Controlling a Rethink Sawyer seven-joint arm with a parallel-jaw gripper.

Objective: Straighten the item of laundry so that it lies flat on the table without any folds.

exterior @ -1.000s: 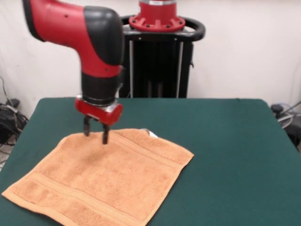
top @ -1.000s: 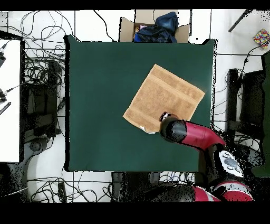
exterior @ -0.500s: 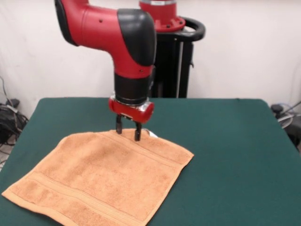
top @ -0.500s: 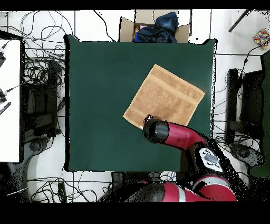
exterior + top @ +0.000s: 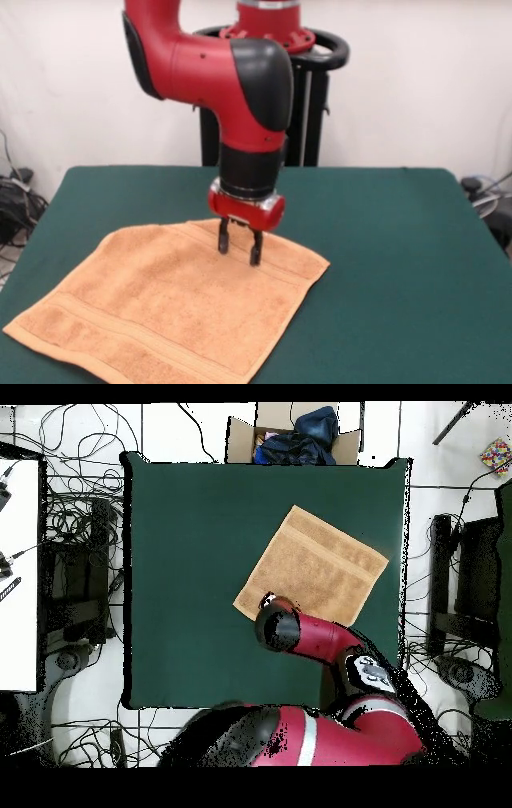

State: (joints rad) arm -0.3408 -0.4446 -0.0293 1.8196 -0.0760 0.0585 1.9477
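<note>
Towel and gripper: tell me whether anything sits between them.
Nothing visible does. The gripper hangs open directly over the towel near its far border band, with only air beneath its tips. The towel lies spread on the table, nothing on top of it.

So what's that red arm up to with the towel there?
The red robot arm is working over an orange-tan towel on a green table. Its gripper points straight down above the towel's far edge, fingers apart and holding nothing. Whether the tips touch the cloth is hard to tell. The towel already looks mostly spread out, lying at an angle to the table's edges, with its far corner folded under.
</note>
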